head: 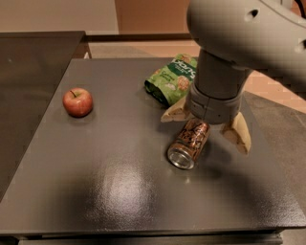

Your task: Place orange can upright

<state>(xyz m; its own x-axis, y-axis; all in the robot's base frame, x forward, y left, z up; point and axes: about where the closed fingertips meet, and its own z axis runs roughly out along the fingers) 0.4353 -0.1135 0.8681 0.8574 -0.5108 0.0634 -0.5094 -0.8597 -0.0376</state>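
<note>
end effector (206, 125) above can (189, 143), apple (78, 102) left

Dark grey tbl (95, 191), glare patch front; 2nd dark tbl (28, 62) left; beige wall (57, 14) bkgd; tan floor (272, 88) right.

The orange can (189, 143) lies on its side on the dark grey table (95, 186). The gripper (204, 130) hangs over its far end, tan fingers (237, 134) spread wide to either side. A green snack bag (171, 79) lies just behind, and a red apple (78, 102) sits well apart.
</note>
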